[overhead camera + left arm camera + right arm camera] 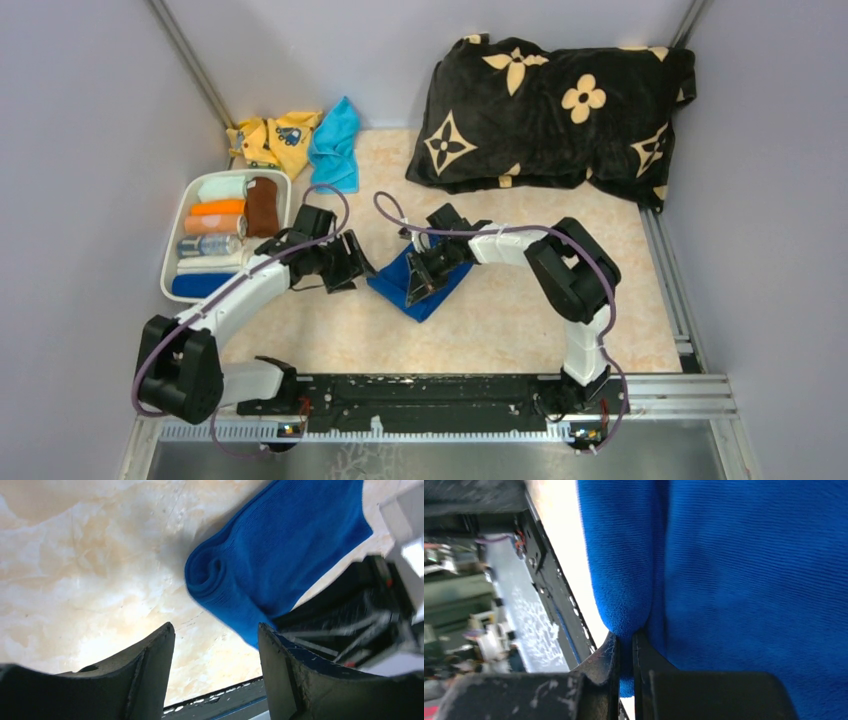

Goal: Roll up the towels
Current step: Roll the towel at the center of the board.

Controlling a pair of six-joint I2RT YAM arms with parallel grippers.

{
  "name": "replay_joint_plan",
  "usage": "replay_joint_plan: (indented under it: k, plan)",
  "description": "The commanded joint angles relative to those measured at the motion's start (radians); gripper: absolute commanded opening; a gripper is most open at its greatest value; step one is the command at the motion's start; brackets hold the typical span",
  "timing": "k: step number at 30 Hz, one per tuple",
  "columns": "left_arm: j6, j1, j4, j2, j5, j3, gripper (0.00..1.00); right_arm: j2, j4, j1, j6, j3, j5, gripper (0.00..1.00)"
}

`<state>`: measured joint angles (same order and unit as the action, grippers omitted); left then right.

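The right pincer point(625, 637) is pinched nearly closed on a fold of the dark blue towel point(425, 303); in the right wrist view a soft ridge of the blue cloth is squeezed between its two dark fingers and the rest of the fabric fills the picture above them. The left pincer point(215, 630) stands wide with nothing between its fingers, and only bare desk point(520, 320) shows in the gap. Just ahead of it, in the left wrist view, one end of the blue towel shows a curled spiral of layers, so that end is partly rolled, while the cloth beyond it spreads flatter toward the right arm. From above, the two pincers face each other over this towel, the left at its left edge and the right on top of its middle, and the towel lies on the marbled beige desk roughly midway between the arms. To the left, near the left arm's elbow, a white tray point(170, 250) holds several rolled cloths point(215, 208) in a row, and the brown towel point(262, 205) sits in the tray's back right corner. Farther back, against the wall, the light cyan towel point(337, 145) lies crumpled and unrolled, touching the yellow cloth point(272, 140) beside it. The black cushion point(555, 110) with beige flowers fills the far right corner, well apart from the pincers.
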<state>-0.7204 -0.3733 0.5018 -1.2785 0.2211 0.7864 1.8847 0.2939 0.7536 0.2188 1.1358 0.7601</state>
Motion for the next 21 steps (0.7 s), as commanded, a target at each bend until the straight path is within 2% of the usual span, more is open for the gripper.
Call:
replay_joint_plan:
  k: [1,5,10,15,21]
  plan:
    - [0.005,0.002,0.044,0.059,0.0,-0.055,0.68,0.072,-0.107,-0.068,0.134,-0.03,0.199,0.0]
    - [-0.015,0.001,-0.031,0.045,0.061,-0.077,0.68,0.124,-0.155,-0.101,0.183,-0.058,0.239,0.0]
    - [-0.038,-0.001,-0.14,-0.026,0.135,-0.082,0.67,0.167,-0.116,-0.109,0.173,-0.045,0.233,0.0]
    - [-0.044,-0.002,-0.216,-0.102,0.141,-0.078,0.66,0.176,-0.121,-0.111,0.184,-0.045,0.207,0.0]
    - [-0.041,-0.003,-0.258,-0.219,0.125,-0.072,0.53,0.085,-0.108,-0.11,0.169,-0.053,0.121,0.09]
